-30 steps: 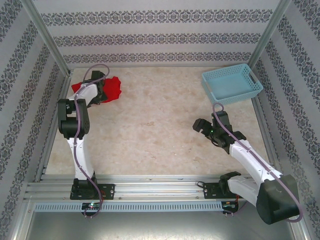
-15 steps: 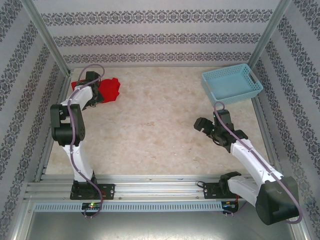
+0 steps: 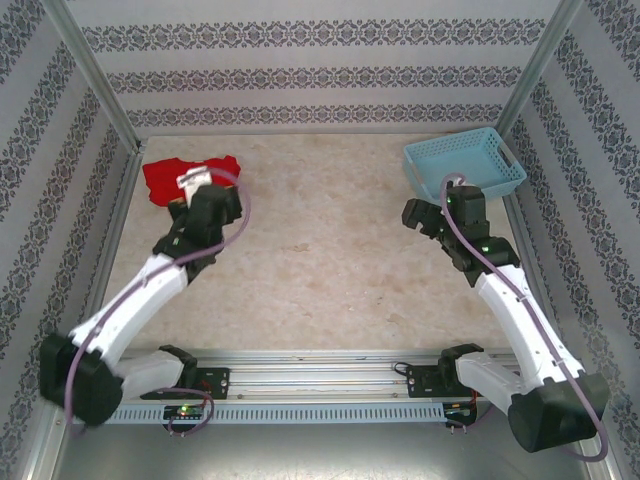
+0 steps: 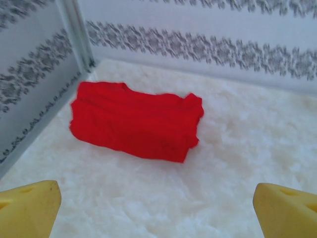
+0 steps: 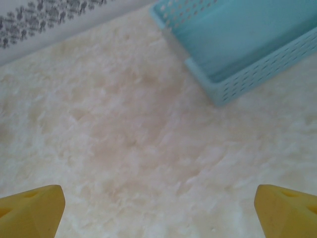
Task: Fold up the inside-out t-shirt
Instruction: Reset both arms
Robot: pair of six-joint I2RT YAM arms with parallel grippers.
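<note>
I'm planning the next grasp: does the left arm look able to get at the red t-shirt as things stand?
Probably yes. The left claw stands open, facing the t-shirt lying near the corner, with bare table between them and nothing in the way.

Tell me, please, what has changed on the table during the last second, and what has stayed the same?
The left hand has drawn back from the red t-shirt toward the near side and stands open, empty. The right hand, open too, has moved toward the far side, up beside the blue basket. The t-shirt stays folded over in the far left corner; the basket has not moved.
</note>
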